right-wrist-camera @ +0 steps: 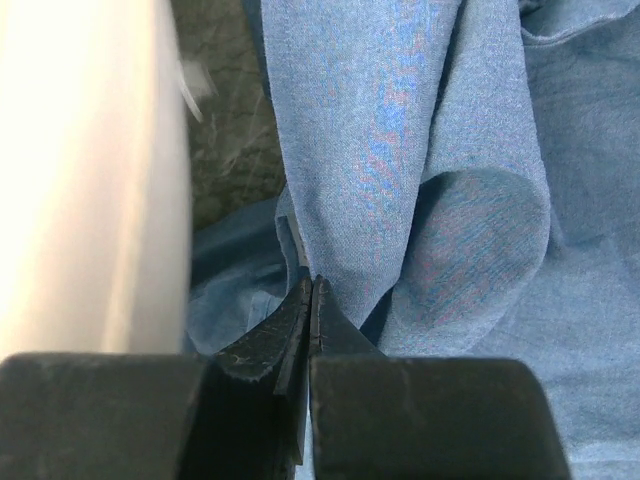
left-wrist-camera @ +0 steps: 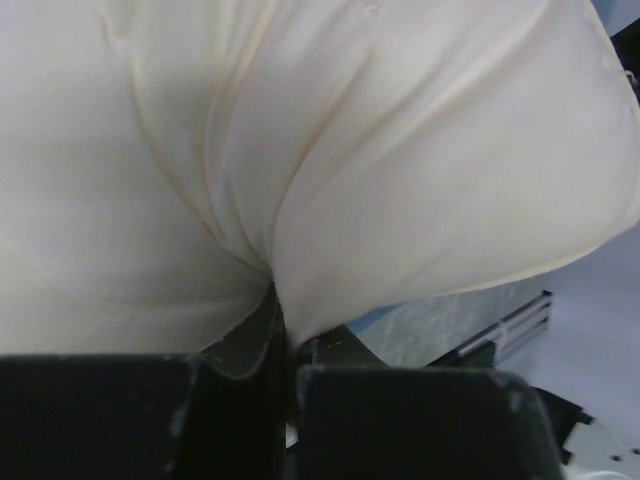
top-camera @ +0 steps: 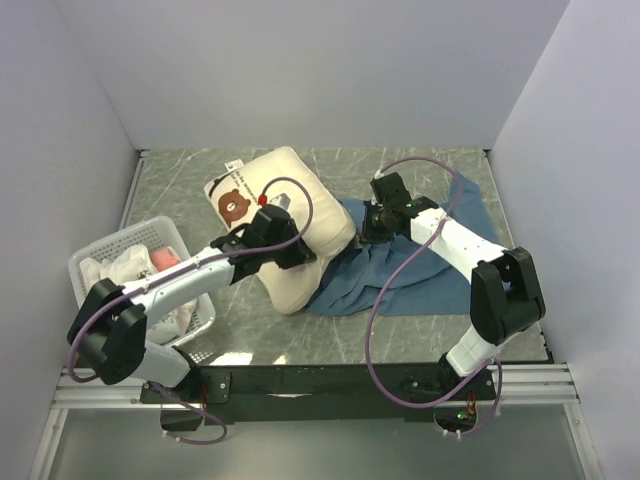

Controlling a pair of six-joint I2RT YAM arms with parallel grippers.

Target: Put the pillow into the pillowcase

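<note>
The cream-white pillow (top-camera: 300,215) with a brown bear face (top-camera: 235,204) lies mid-table, its right end resting on the blue pillowcase (top-camera: 420,270). My left gripper (top-camera: 290,250) is shut on a pinched fold of the pillow (left-wrist-camera: 300,150), which fills the left wrist view. My right gripper (top-camera: 375,222) is shut on an edge of the pillowcase (right-wrist-camera: 400,150), with the fabric rising in folds from the jaws. The pillow's side (right-wrist-camera: 90,180) shows at the left of the right wrist view, beside the raised fabric.
A white basket (top-camera: 90,265) with cloth items stands at the left, beside my left arm. White walls close in the marbled table (top-camera: 400,335) on three sides. A black rail (top-camera: 330,380) runs along the near edge.
</note>
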